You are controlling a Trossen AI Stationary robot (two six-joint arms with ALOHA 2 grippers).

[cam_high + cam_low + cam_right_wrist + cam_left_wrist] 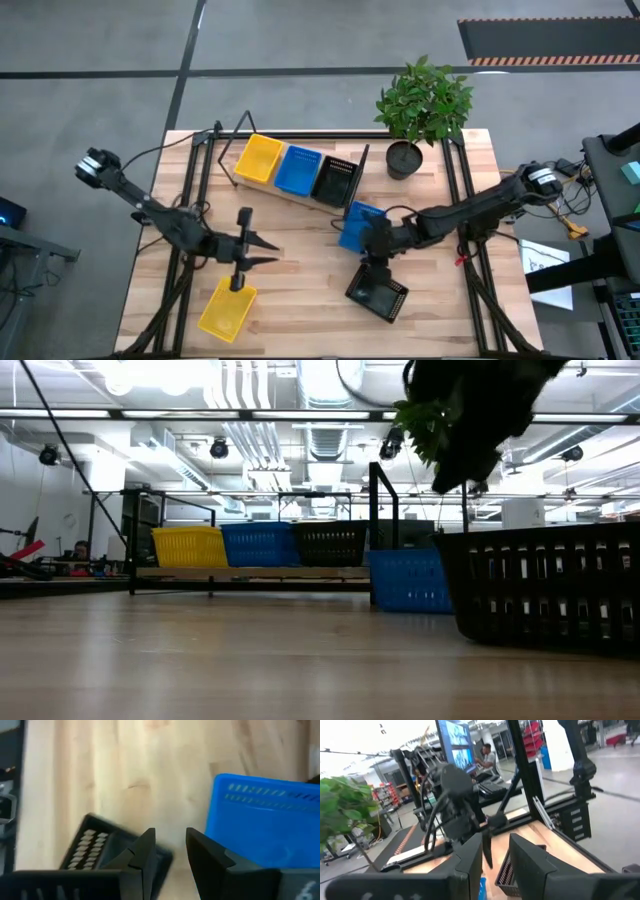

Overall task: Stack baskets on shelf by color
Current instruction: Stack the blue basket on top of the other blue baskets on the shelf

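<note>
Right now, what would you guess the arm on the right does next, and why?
Probably the right gripper goes for the loose black basket on the table just below it. Its fingers are apart and empty, and the shelf already holds a yellow, a blue and a black basket for stacking onto. The blue basket beside it is the alternative.

The high view looks straight down on the whole wooden table point(300, 270) from well above, taking in floor on every side. The low view sits at tabletop height, looking level across the boards to the shelf point(250, 572), with a black basket point(545, 585) very near the lens. The left wrist view faces forward across the table into the room, toward the other arm. The right wrist view points down, close over the tabletop. The blue basket point(262, 820) beside the shelf appears in the high, low and right wrist views.
</note>
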